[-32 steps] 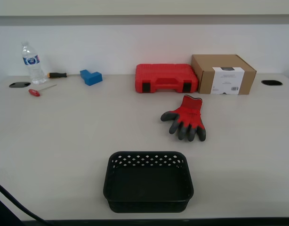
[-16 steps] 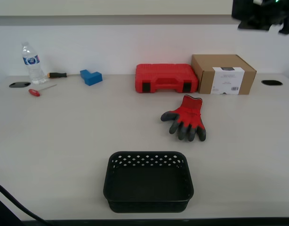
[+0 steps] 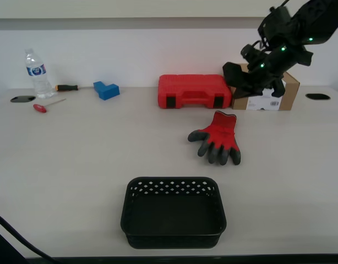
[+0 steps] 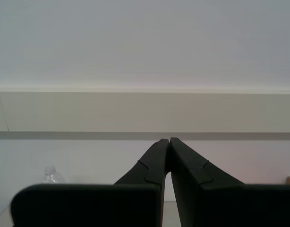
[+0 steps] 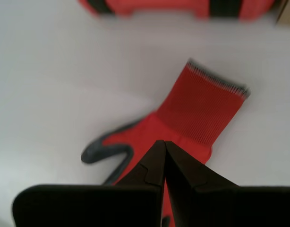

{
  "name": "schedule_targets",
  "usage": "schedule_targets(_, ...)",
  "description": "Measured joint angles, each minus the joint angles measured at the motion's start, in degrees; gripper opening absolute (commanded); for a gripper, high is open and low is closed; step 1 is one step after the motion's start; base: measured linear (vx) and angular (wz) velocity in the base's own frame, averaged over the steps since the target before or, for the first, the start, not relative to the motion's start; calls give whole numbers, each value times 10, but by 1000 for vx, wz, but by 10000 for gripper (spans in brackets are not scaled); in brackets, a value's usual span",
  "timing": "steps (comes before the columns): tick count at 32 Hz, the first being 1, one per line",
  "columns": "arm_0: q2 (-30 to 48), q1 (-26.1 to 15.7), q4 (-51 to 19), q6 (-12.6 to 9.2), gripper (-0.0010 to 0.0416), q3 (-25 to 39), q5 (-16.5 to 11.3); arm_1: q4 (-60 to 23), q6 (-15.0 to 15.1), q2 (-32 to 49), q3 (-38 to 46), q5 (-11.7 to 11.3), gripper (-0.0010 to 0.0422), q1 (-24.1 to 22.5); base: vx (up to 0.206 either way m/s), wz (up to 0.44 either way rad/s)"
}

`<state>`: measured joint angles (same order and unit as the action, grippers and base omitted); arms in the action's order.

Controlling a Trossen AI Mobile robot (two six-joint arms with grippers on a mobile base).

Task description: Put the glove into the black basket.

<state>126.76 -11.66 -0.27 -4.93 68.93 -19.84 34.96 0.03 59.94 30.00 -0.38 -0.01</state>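
Glove (image 3: 217, 138) flat, cuff toward case (image 3: 194, 91), fingers basketward.

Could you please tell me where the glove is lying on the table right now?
In the exterior view the glove lies flat on the table, right of centre, just in front of the red tool case and beyond the black basket.

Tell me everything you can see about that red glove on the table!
The glove is red knit with dark grey rubbery fingers and a dark-edged cuff. It lies flat on the pale table, cuff toward the red case, fingers spread toward the black basket. Only the table touches it. My first pincer hangs above it, shut.
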Motion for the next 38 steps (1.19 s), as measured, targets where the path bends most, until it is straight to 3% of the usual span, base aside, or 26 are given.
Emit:
schedule_targets(4, 59, -5, -100, 38, 1, 62, 0, 0, 0, 0, 0, 0, 0, 0, 0, 0)
schedule_targets(13, 109, -7, -180, 48, 8, 167, 1, 0, 0, 0, 0, 0, 0, 0, 0, 0)
schedule_targets(17, 108, -8, -205, 53, 57, 193, 20, 0, 0, 0, 0, 0, 0, 0, 0, 0)
schedule_targets(20, 116, -8, -229, 53, 140, 213, 73, -1, 0, 0, 0, 0, 0, 0, 0, 0)
schedule_targets(21, 120, -8, -228, 52, 159, 216, 91, 0, 0, 0, 0, 0, 0, 0, 0, 0)
schedule_targets(23, 125, -8, -230, 48, 183, 214, 98, 0, 0, 0, 0, 0, 0, 0, 0, 0)
schedule_targets(24, 128, -8, -230, 35, 204, 214, 104, -1, 0, 0, 0, 0, 0, 0, 0, 0)
schedule_targets(28, 142, -9, -226, 22, 246, 217, 104, -1, 0, 0, 0, 0, 0, 0, 0, 0)
schedule_targets(36, 163, -21, -212, -9, 244, 212, 97, -1, 0, 0, 0, 0, 0, 0, 0, 0)
schedule_targets(38, 163, -26, -199, -21, 237, 214, 82, -1, 0, 0, 0, 0, 0, 0, 0, 0)
